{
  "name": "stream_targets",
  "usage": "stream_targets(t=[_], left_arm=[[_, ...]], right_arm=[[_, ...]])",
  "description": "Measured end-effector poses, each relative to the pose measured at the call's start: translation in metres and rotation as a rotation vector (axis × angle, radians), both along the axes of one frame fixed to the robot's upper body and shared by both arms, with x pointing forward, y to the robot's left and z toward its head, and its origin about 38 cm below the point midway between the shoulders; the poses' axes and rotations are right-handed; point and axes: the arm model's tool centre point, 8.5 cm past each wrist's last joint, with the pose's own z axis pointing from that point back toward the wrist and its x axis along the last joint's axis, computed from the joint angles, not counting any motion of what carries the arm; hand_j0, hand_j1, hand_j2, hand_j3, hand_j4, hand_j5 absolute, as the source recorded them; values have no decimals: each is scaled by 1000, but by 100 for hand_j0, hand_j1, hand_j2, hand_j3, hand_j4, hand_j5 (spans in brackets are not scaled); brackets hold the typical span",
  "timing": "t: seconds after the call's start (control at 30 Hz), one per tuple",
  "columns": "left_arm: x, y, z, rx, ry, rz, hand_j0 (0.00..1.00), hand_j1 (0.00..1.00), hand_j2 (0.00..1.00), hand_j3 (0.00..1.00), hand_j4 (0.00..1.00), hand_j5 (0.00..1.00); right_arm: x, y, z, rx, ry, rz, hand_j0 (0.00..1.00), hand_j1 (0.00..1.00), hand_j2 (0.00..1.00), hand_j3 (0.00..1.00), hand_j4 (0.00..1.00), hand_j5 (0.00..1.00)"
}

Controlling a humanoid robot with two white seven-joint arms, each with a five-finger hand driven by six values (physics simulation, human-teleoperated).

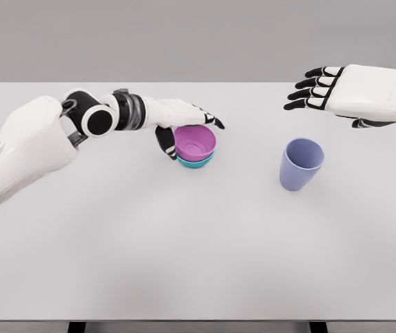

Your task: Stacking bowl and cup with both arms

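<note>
A pink bowl (195, 142) sits nested in a teal bowl (196, 163) just left of the table's middle. My left hand (189, 129) is at the pink bowl's far left rim. Its fingers (208, 118) reach straight along the back of the rim and its thumb (165, 142) hangs down the left side, with no firm grip visible. A lilac cup (300, 163) stands upright to the right, apart from the bowls. My right hand (322, 111) hovers open above and behind the cup, palm down, fingers pointing left, touching nothing.
The white table (184, 263) spans the whole view, its far edge (198, 83) just behind both hands. Black table legs (76, 326) show at the bottom edge.
</note>
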Motion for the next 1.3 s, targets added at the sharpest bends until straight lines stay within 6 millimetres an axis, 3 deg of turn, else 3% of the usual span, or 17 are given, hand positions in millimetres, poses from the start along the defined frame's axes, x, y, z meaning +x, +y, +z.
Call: stream_targets(t=[0.2, 0.4, 0.57, 0.73, 0.87, 1.03, 1.3], left_arm=[[-3, 16, 10, -1, -17, -10, 100, 100, 100, 100, 100, 100], [-25, 60, 40, -48, -34, -59, 100, 100, 100, 100, 100, 100], [-55, 126, 81, -224, -61, -226, 100, 100, 100, 100, 100, 100], [-95, 207, 39, -532, 221, -59, 100, 100, 100, 100, 100, 100], [-103, 252, 37, -624, 273, 70, 100, 100, 100, 100, 100, 100], [-102, 271, 41, -651, 268, 125, 100, 100, 100, 100, 100, 100], [-101, 272, 41, -654, 268, 128, 100, 100, 100, 100, 100, 100]], right_arm=[[0, 0, 0, 0, 0, 0, 100, 100, 100, 100, 100, 100], [0, 0, 0, 0, 0, 0, 100, 100, 100, 100, 100, 100], [0, 0, 0, 0, 0, 0, 100, 100, 100, 100, 100, 100], [0, 0, 0, 0, 0, 0, 100, 100, 100, 100, 100, 100], [0, -1, 0, -2, 0, -4, 100, 100, 100, 100, 100, 100], [-7, -12, -28, -5, 72, -29, 100, 100, 100, 100, 100, 100], [-4, -26, 7, 33, -30, -74, 100, 100, 100, 100, 100, 100]])
